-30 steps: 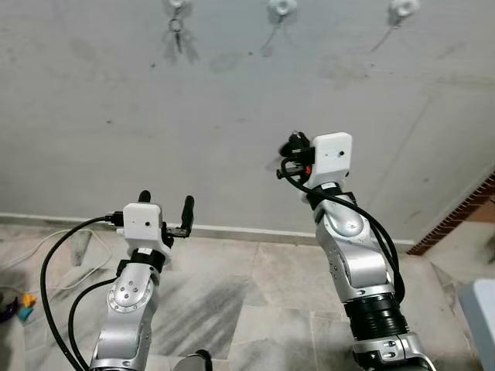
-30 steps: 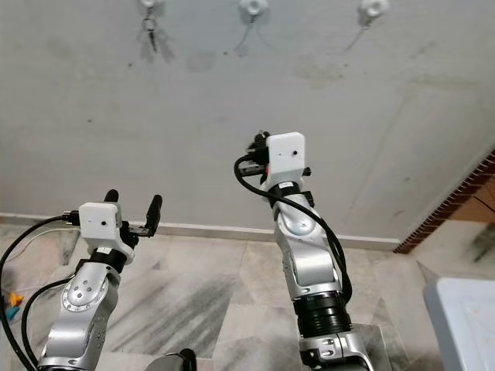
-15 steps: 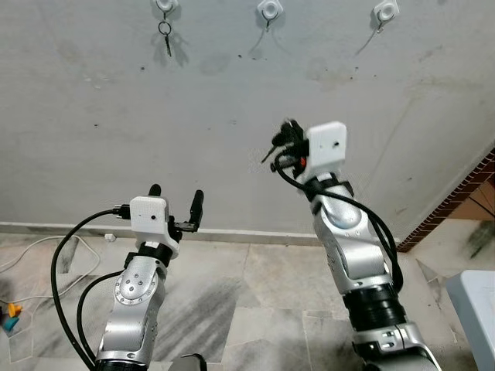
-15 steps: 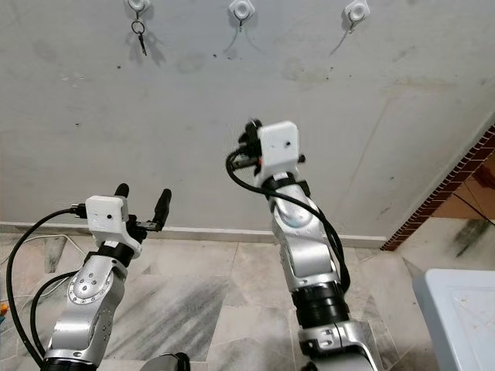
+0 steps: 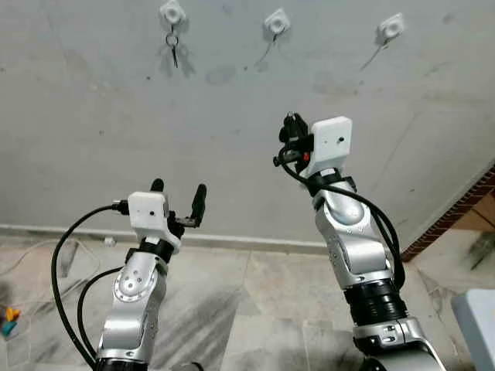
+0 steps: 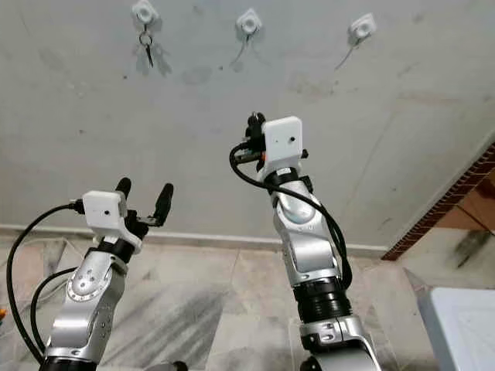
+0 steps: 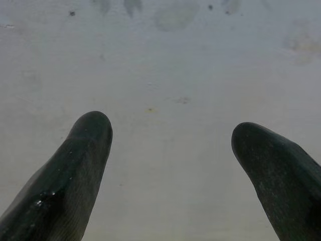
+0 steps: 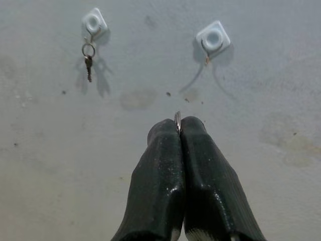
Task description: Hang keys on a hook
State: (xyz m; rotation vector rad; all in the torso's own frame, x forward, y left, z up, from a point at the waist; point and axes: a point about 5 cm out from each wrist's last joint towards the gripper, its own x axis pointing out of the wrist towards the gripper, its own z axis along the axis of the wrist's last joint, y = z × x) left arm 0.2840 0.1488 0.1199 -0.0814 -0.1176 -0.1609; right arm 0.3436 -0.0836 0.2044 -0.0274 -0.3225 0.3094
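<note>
Three small white square wall hooks are seen in a row near the top edge of a pale grey plastered wall (image 5: 116, 116): the left hook (image 5: 171, 12), the middle hook (image 5: 276, 22) and the right hook (image 5: 391, 27). A small dark key on a round metal ring (image 8: 88, 59) hangs from the left hook, flat against the wall. The other two hooks carry nothing.

The right claw (image 8: 178, 125) is raised toward the wall below the middle hook, well short of it. Its two black fingers (image 8: 160, 165) are pressed together, and a thin silver metal key ring (image 8: 177, 120) is pinched between their tips, only its edge showing above them. What hangs from that ring cannot be made out.

The left claw (image 5: 179, 193) is held lower, in front of the bare wall above the white skirting line (image 5: 232, 241), with its fingers (image 7: 75, 165) spread apart and nothing between them. Grey marbled floor tiles (image 5: 263, 301) lie below.

Compared with half a second ago, the row of hooks sits lower and tilted in the head views, a shift of the camera. The right claw has been turned more upright, and its white wrist housing (image 5: 332, 143) now stands squarer to the wall. The left claw is held much as before.
</note>
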